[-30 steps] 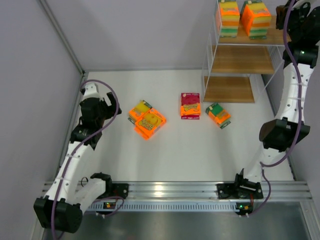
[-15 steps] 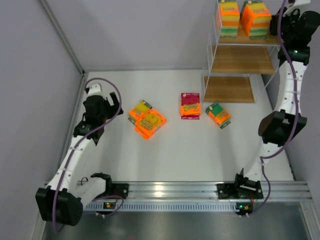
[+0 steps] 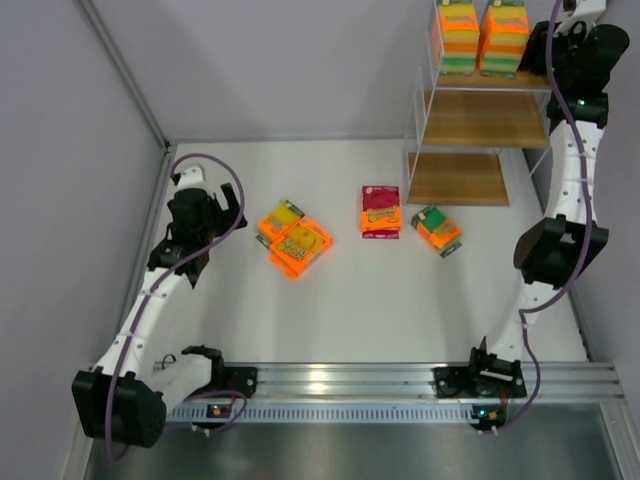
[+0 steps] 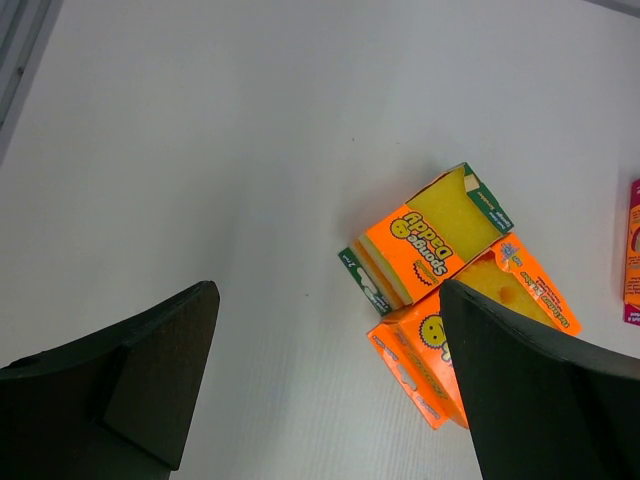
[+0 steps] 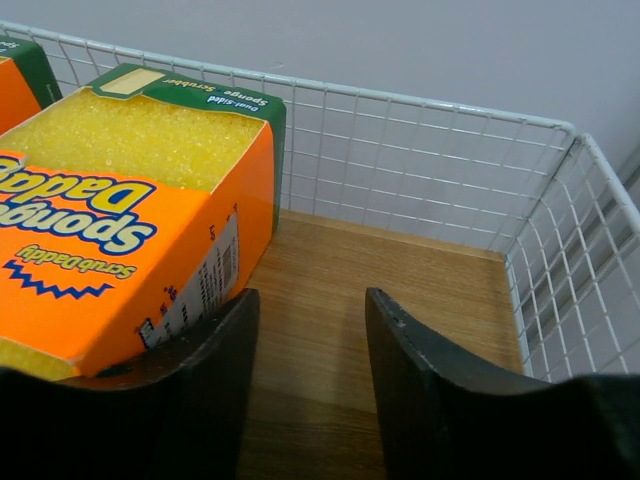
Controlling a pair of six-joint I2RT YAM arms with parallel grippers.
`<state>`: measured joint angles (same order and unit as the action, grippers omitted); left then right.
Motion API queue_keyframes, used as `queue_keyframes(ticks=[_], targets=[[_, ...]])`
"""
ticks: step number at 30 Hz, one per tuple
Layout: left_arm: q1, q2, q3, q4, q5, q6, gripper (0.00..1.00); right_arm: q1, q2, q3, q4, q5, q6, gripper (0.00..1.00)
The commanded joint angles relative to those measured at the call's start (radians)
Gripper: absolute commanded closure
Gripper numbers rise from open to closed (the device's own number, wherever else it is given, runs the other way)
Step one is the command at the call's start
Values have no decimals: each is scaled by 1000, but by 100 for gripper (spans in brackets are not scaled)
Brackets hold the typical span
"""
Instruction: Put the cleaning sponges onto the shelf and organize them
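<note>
The shelf (image 3: 478, 120) stands at the far right. Two stacks of cleaning sponges (image 3: 458, 35) (image 3: 505, 38) sit on its top tier. My right gripper (image 3: 548, 45) is open and empty just right of the right stack. In the right wrist view its jaws (image 5: 308, 300) hover over the wooden board (image 5: 410, 290), with the left finger beside the orange pack (image 5: 120, 235). On the table lie two orange packs (image 3: 281, 219) (image 3: 301, 247), a magenta-topped pack (image 3: 380, 211) and a green-edged pack (image 3: 436, 230). My left gripper (image 3: 205, 215) is open and empty, left of the orange pair (image 4: 430, 238) (image 4: 470, 340).
White wire mesh (image 5: 430, 170) closes the back and right side of the top tier. The two lower shelf boards (image 3: 485, 120) (image 3: 458, 178) hold nothing. A grey wall with a rail (image 3: 125, 80) runs along the left. The magenta pack shows at the left wrist view's right edge (image 4: 632, 250).
My right gripper has shifted down and left toward the right stack, which now stands straighter. My left gripper has hardly moved. The packs on the table have not moved.
</note>
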<state>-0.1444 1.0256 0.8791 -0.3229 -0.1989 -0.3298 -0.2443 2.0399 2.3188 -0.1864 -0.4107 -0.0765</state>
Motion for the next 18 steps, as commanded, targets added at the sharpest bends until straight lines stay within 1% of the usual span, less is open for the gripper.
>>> queue_keyframes(ticks=[1, 3, 6, 15, 18], targets=[[6, -12, 37, 18, 0, 15, 2, 20, -4, 42, 13, 12, -5, 49], [6, -13, 38, 16, 1, 14, 2, 22, -4, 42, 15, 4, 0, 46], [6, -19, 37, 16, 6, 14, 2, 31, -3, 47, 28, 13, 0, 44], [6, -21, 34, 16, -11, 17, 2, 46, 39, 60, 71, 35, -35, 41], [6, -9, 35, 24, -17, 28, 2, 46, 59, 73, 74, 7, -54, 42]])
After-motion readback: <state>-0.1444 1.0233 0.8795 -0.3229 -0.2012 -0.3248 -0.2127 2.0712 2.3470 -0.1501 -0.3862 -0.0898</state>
